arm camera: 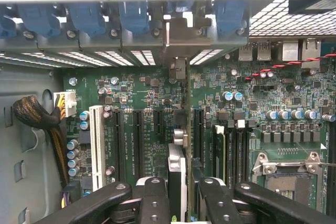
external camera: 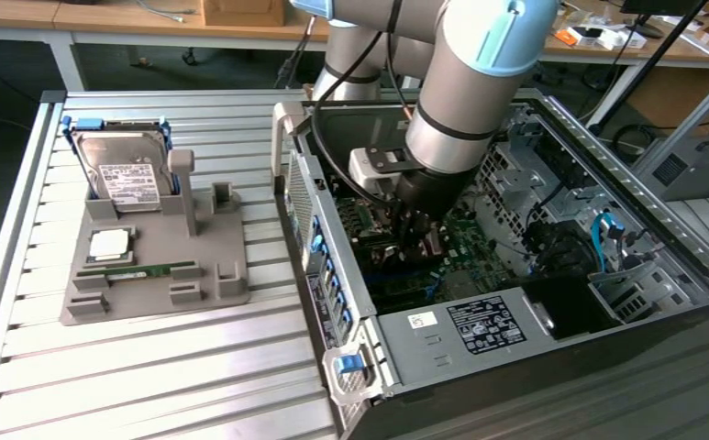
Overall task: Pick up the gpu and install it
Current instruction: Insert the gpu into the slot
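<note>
The gpu [arm camera: 177,163] shows edge-on as a thin card with a silver part, standing upright over the green motherboard [arm camera: 136,103]. It runs toward the rear slot opening [arm camera: 178,35] of the case, between two black expansion slots [arm camera: 137,140]. My gripper [arm camera: 179,195] is shut on it, with one black finger [arm camera: 154,200] on each side. In the exterior view the gripper [external camera: 413,246] reaches down inside the open computer case [external camera: 477,321], close above the board. Whether the card sits in a slot I cannot tell.
A grey holder [external camera: 159,275] on the slatted table carries a hard drive [external camera: 127,179], a processor chip [external camera: 111,243] and a memory stick [external camera: 134,272]. Inside the case are a white slot [arm camera: 96,145], blue latches [arm camera: 134,17], a cable bundle [arm camera: 37,116] and the processor socket [arm camera: 286,177].
</note>
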Tool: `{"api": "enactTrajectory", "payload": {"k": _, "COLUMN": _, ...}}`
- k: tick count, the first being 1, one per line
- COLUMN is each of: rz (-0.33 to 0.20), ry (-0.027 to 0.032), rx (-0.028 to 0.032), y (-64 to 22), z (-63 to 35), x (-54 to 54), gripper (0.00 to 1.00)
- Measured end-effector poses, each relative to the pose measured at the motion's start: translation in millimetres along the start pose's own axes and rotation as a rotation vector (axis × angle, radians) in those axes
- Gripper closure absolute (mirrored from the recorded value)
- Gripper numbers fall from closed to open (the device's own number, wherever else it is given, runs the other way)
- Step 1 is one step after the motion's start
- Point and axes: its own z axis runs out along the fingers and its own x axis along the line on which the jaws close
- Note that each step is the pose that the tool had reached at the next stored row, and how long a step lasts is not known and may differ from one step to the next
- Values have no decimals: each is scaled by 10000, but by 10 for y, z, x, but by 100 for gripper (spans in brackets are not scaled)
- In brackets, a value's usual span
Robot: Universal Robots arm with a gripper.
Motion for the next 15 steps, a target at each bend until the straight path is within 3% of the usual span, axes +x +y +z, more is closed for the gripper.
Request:
{"api": "enactTrajectory", "payload": {"k": 9, "rz": -1, "ry": 2, "rx": 45, "y": 6, "z": -71, "x": -1, "gripper": 73}}
{"api": "enactTrajectory", "payload": {"k": 15, "rz": -3, "ry": -52, "rx": 43, "y": 6, "z": -64, "x": -1, "gripper": 73}}
